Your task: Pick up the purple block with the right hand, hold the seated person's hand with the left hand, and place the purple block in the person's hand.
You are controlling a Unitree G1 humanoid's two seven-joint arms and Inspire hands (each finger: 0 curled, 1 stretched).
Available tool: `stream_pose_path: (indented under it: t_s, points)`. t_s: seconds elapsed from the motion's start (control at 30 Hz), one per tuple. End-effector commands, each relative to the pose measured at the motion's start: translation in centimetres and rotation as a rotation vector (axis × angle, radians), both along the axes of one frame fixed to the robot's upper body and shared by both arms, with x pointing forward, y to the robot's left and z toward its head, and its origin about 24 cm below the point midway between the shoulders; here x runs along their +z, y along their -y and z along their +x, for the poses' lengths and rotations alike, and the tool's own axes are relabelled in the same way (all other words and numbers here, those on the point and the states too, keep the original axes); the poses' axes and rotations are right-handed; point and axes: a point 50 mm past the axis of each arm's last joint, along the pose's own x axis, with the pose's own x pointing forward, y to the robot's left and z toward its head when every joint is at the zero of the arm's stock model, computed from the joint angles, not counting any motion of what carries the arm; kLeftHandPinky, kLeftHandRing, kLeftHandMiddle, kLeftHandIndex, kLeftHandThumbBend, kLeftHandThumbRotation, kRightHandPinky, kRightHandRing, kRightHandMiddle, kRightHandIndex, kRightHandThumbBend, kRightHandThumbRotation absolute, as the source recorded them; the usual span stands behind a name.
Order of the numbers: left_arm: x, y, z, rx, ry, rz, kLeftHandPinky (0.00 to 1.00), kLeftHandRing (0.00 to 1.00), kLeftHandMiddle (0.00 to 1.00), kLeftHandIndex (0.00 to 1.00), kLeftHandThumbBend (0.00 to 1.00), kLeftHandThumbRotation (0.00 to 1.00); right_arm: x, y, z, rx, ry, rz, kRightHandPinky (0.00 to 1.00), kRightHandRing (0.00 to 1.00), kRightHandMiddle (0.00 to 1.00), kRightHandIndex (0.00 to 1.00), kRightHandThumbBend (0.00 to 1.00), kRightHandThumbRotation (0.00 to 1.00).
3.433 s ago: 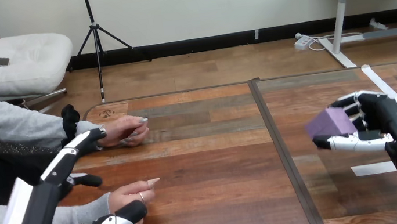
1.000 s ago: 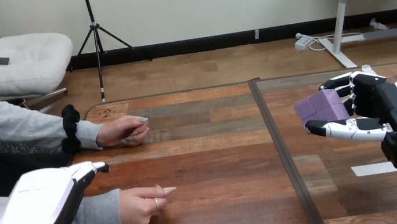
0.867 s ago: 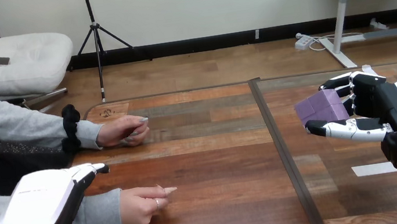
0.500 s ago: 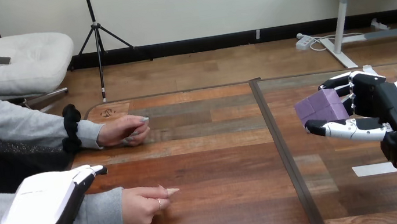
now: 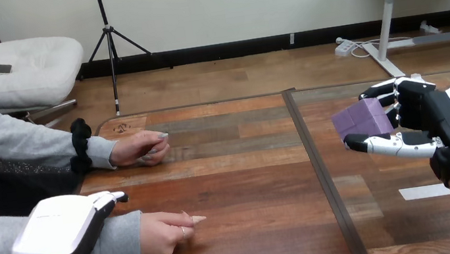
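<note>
As left robot hand (image 5: 58, 237) advances, block (image 5: 359, 120) steady

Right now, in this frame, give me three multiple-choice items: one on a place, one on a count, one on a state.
1. Where at the table is the left hand?
A. Over the person's nearer wrist.
B. At the far edge.
C. On the right half.

2. How many of the person's hands show?
A. None.
B. One.
C. Two.

3. In what state is the purple block?
A. Lying on the table.
B. Held off the table in the right hand.
C. Resting in the person's palm.

Answers:
1 A: its white back covers the grey sleeve at the lower left.
2 C: the person's nearer hand and the person's farther hand both rest on the wood.
3 B: fingers and thumb clamp it above the surface.
</note>
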Motion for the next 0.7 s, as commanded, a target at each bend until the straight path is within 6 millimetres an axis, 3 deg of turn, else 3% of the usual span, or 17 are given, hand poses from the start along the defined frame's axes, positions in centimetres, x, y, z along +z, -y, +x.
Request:
stream_pose_path:
  t_s: [0.0,0.5,0.67]
  points:
    - [1.4,-0.1,1.9,-0.025,0.069,0.051,0.75,0.79,0.82,0.81,1.0,0.27,2.5,-0.4,1.0,0.007,0.119,0.032,0.32,0.35,0.41,0.43,0.84,0.0]
    - [1.1,-0.1,3.0,-0.026,0.035,0.065,0.66,0.7,0.72,0.71,1.0,0.04,2.7,-0.4,1.0,0.011,0.132,0.024,0.31,0.34,0.4,0.43,0.84,0.0]
    - [0.9,-0.1,3.1,-0.026,0.039,0.066,0.54,0.6,0.63,0.63,0.99,0.01,2.7,-0.5,1.0,0.008,0.135,0.022,0.31,0.34,0.4,0.43,0.84,0.0]
